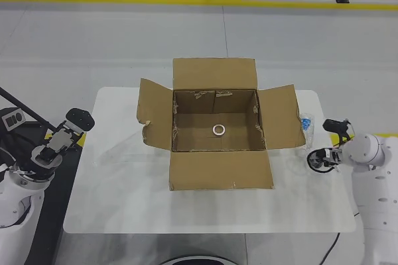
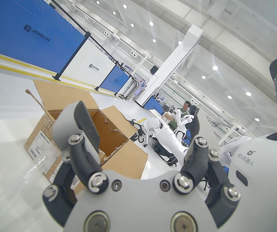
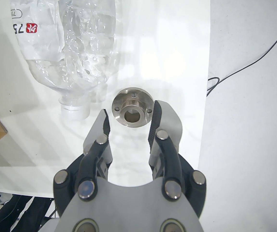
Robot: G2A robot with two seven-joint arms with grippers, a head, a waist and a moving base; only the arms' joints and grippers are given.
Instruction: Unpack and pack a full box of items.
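Two tools spread, one astride a metal flange

Off the worktop's [image 1: 119, 199] left edge, the left tool [image 1: 58, 142] hangs beside it with nothing in it, fingers [image 2: 86, 124] held wide apart. It is angled up and across towards the box [image 2: 126, 154], well apart from it.

At the middle of the worktop stands the cardboard box [image 1: 215, 173], all four flaps folded outward. One small pale ring [image 1: 219, 130] lies on its floor, near the middle.

Just beyond the right flap lies a crushed clear bottle [image 1: 307, 129] on its side, its white cap end turned towards the right tool [image 1: 320, 160].

Near the worktop's right edge the flange [image 3: 128, 101] sits flat, bore upward, just beside the bottle's [image 3: 68, 37] cap. The right tool [image 3: 130, 110] points down at the worktop [image 3: 165, 49] and straddles the flange with fingers [image 3: 154, 119] spread: one pad is at the flange's rim, the other stands a little apart. Whether that nearer pad touches cannot be told
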